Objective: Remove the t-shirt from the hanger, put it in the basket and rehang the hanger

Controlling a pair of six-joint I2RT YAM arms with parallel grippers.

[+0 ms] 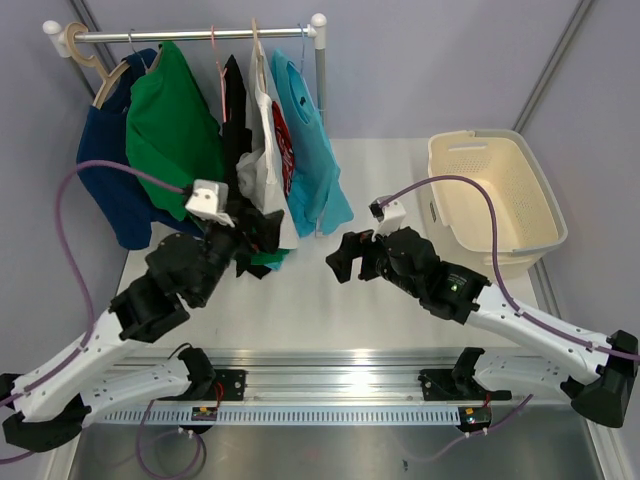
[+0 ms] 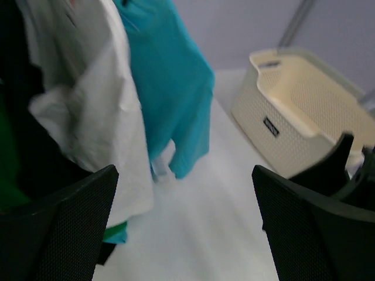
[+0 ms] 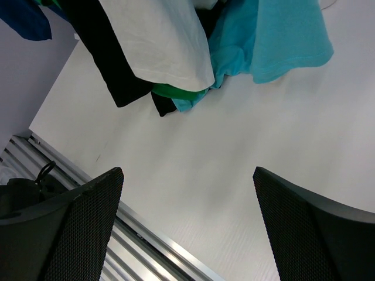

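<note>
Start at the far left of the rail. A navy shirt hangs there on a wooden hanger. Just right of it is your target, the green t-shirt, fully on its thin hanger, of which little more than the hook shows at the collar. I judge that none of the job is done yet, so this step is the reach.

Your left gripper sits low among the hems, its fingers spread wide with nothing between them. Its wrist view looks past a white shirt and a turquoise shirt, with only a sliver of green at the left edge. That reads as aimed too far right. Bring it left and up toward a green shoulder before you close.

A black garment hangs just beside the green one on its right. Come in from the near side and check that only green cloth lies between the fingers. A pinch that takes in two garments would likely drag both.

Your right gripper hovers over the table, near the lower right of the clothes, also fully open and empty. Its wrist view shows a bit of green hem under the white and black cloth.

I would let one gripper steady the hanger while the other slides a shoulder off its end, rather than tugging straight down. The basket stands at the far right, well apart.
</note>
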